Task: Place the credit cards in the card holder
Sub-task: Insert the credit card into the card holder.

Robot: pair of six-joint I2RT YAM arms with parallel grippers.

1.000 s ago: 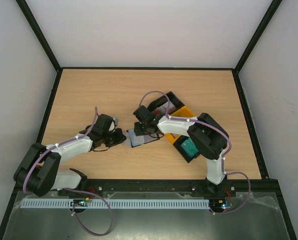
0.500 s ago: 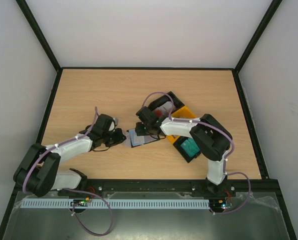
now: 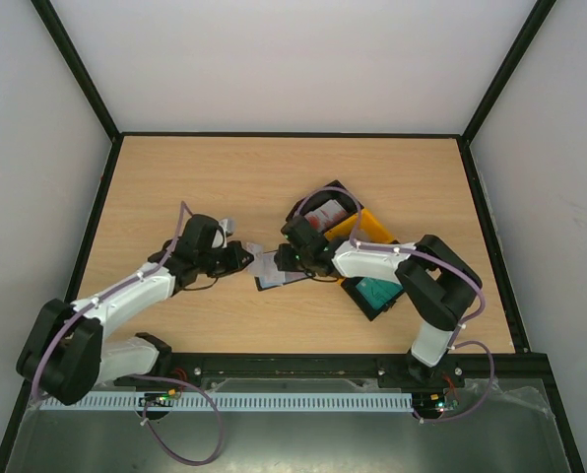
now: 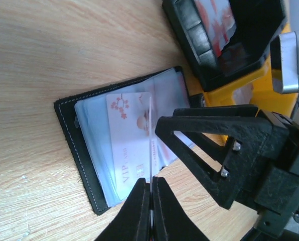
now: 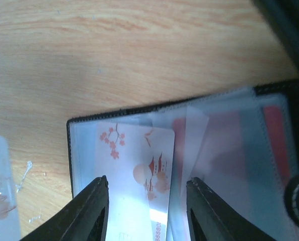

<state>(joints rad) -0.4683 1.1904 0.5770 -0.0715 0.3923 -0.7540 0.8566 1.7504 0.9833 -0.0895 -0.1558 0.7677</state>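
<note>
The black card holder (image 3: pixel 277 280) lies open on the table between both arms, its clear sleeves (image 4: pixel 94 135) up. A pale card with pink blossoms (image 5: pixel 139 170) lies on the sleeves (image 4: pixel 127 143). My left gripper (image 4: pixel 150 185) is shut on another pale credit card (image 4: pixel 150 130), seen edge-on, its far end over the holder. In the top view that gripper (image 3: pixel 244 256) is just left of the holder. My right gripper (image 5: pixel 148 201) hovers low over the holder (image 5: pixel 70 150), open, its fingers either side of the blossom card. A red card (image 5: pixel 276 135) sits in a sleeve.
Joined bins stand right of the holder: a black bin (image 3: pixel 335 193) with a red-and-white card (image 3: pixel 325 212), a yellow bin (image 3: pixel 369 223), and a black bin (image 3: pixel 357 296) with a teal card (image 3: pixel 377 291). The two grippers are very close together.
My left gripper has risen with its card, beside the holder. The right gripper has shifted slightly right, over the holder.
</note>
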